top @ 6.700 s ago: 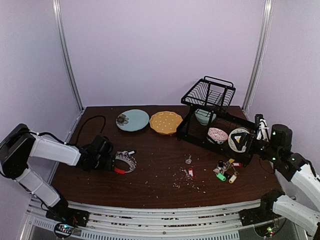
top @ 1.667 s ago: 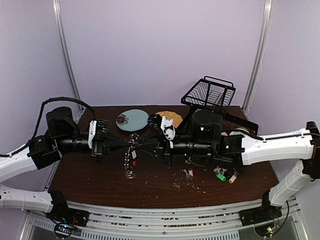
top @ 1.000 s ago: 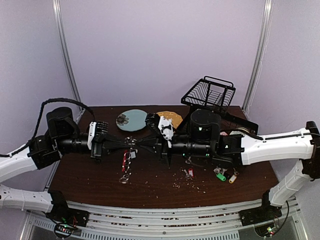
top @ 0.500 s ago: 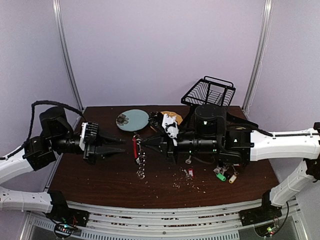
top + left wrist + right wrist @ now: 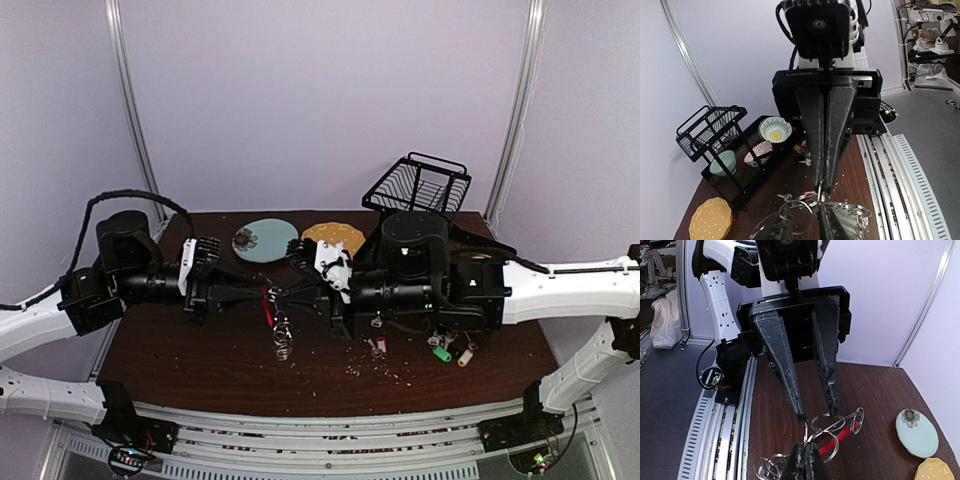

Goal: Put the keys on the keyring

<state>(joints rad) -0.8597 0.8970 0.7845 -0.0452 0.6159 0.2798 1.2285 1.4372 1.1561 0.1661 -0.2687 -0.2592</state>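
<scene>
Top external view: the left gripper (image 5: pixel 262 293) and right gripper (image 5: pixel 283 296) meet tip to tip above the middle of the table (image 5: pixel 200 350), both arms stretched level toward each other from opposite sides. The right gripper's jaws are pressed together, pinching a small ring of the keyring (image 5: pixel 277 318). The left gripper's fingers stand a narrow way apart; in the right wrist view the two dark tapered fingers (image 5: pixel 782 365) straddle the ring cluster (image 5: pixel 832 427), their tips beside the rings, and whether they touch the metal cannot be told. In the left wrist view the right gripper's fingers (image 5: pixel 826 135) appear closed into one wedge pointing down at the rings (image 5: pixel 799 207).

The keyring hangs in the air from the meeting point, long axis roughly vertical, its red sleeve (image 5: pixel 267 302) near the top and silvery loops trailing below, well clear of the table. Loose keys (image 5: pixel 377 347), one with a red tag, lie on the table below the right arm's wrist. A bunch with green, yellow and red tags (image 5: pixel 452 350) lies further right.

The table is dark brown wood, scattered with pale crumbs. At its far edge lie a pale blue plate (image 5: pixel 264 239) and a yellow plate (image 5: pixel 335 233); a black wire dish rack (image 5: pixel 417 185) stands to the right. Plain lilac walls with metal corner rails enclose the space.
</scene>
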